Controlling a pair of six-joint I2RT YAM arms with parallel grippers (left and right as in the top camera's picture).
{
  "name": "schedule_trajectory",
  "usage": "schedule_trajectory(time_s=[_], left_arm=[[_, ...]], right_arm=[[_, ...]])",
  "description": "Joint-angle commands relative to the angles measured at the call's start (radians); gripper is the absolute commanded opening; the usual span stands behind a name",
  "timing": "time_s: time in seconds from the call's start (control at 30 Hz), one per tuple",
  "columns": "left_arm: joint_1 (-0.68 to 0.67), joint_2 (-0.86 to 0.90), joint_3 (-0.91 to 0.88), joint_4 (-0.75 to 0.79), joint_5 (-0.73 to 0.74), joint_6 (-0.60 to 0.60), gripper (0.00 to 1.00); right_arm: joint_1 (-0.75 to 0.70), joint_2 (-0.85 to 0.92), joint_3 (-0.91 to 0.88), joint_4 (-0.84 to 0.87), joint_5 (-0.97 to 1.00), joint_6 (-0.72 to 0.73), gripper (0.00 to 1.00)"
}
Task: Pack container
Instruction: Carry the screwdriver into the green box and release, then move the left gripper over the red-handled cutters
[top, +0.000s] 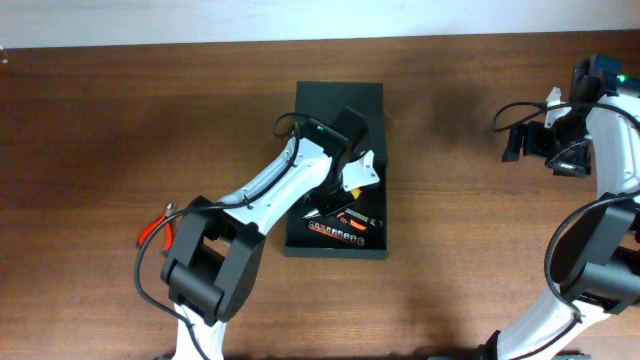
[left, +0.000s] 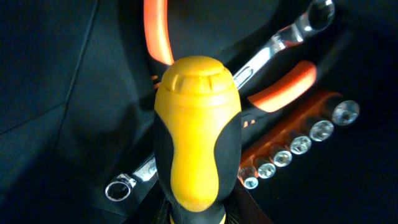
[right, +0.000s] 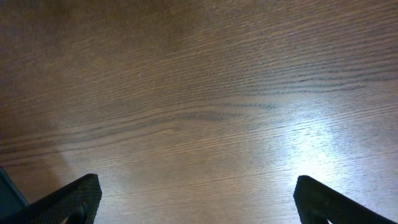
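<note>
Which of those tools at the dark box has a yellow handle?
The screwdriver, its fat yellow-and-black grip filling the left wrist view. The pliers have orange handles; the wrench is bare metal.

Just ahead of the left end effector, its held screwdriver faces a wrench, pliers and a socket rail. Below the right end effector lies open counter.

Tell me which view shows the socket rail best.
Left wrist: socket rail close up, each socket distinct, beside the yellow handle. Overhead shows it tiny in the container. Right wrist: only tabletop.
</note>
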Motion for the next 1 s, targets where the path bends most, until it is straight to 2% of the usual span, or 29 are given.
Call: schedule_trajectory(time_s=[0.0, 0.03, 0.1, 0.13, 0.17, 0.33, 0.47, 0.5, 0.6, 0.8, 0.97], left_arm=[[0.008, -0.005, 0.006, 0.006, 0.011, 0.023, 0.32], [0.007, -0.006, 0.013, 0.002, 0.006, 0.023, 0.33], [0.008, -0.011, 0.027, -0.01, -0.008, 0.011, 0.62], [0.008, -0.015, 0.039, -0.014, -0.031, -0.02, 0.72], [0.008, -0.021, 0.056, -0.024, -0.059, -0.046, 0.75], [0.013, -0.085, 0.2, -0.131, -0.166, -0.097, 0.78], [0.061, -0.179, 0.32, -0.22, -0.248, -0.2, 0.87], [0.082, -0.203, 0.335, -0.237, -0.253, -0.22, 0.93], [0.191, -0.296, 0.347, -0.285, -0.253, -0.301, 0.99], [0.463, -0.396, 0.346, -0.38, -0.252, -0.558, 0.99], [0.609, -0.4, 0.277, -0.454, -0.259, -0.565, 0.99]], right_arm=[[0.002, 0.006, -0.003, -0.007, -0.009, -0.001, 0.99], [0.002, 0.006, -0.003, -0.007, -0.009, -0.001, 0.99], [0.002, 0.006, -0.003, -0.007, -0.009, -0.001, 0.99], [0.002, 0.006, -0.003, -0.008, -0.009, -0.001, 0.99], [0.002, 0.006, -0.003, -0.007, -0.009, -0.001, 0.99], [0.002, 0.006, -0.003, -0.007, -0.009, -0.001, 0.99], [0.002, 0.006, -0.003, -0.006, -0.009, -0.001, 0.99], [0.002, 0.006, -0.003, -0.006, -0.009, -0.001, 0.99], [0.002, 0.006, -0.003, -0.006, -0.009, -0.001, 0.99], [0.002, 0.006, -0.003, -0.003, -0.009, -0.001, 0.99], [0.002, 0.006, -0.003, 0.002, -0.009, -0.001, 0.99]])
